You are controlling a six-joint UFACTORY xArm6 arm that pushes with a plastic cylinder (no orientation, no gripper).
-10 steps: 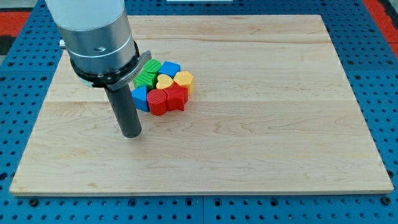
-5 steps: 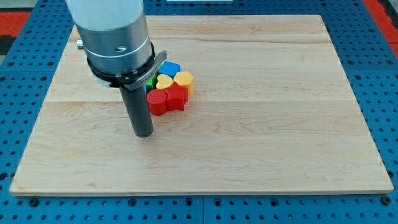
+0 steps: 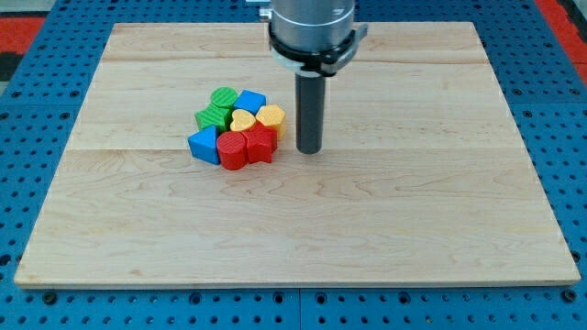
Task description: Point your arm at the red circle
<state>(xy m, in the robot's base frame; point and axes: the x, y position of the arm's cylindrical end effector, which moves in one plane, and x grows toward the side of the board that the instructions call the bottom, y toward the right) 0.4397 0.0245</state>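
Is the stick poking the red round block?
Apart. The camera view shows my tip on bare wood at the view's right of the cluster, with the red star block sitting between it and the red round block.

We can't find any writing here at all, no labels, brand marks, numbers or signs. The wooden board [image 3: 413,202] is plain grain, the coloured blocks [image 3: 238,136] are bare plastic with just ribbed surfaces, the dark rod [image 3: 309,115] and the grey metal housing [image 3: 310,23] above it carry nothing we can read, and the blue perforated table [image 3: 37,110] around the board only has holes in it.
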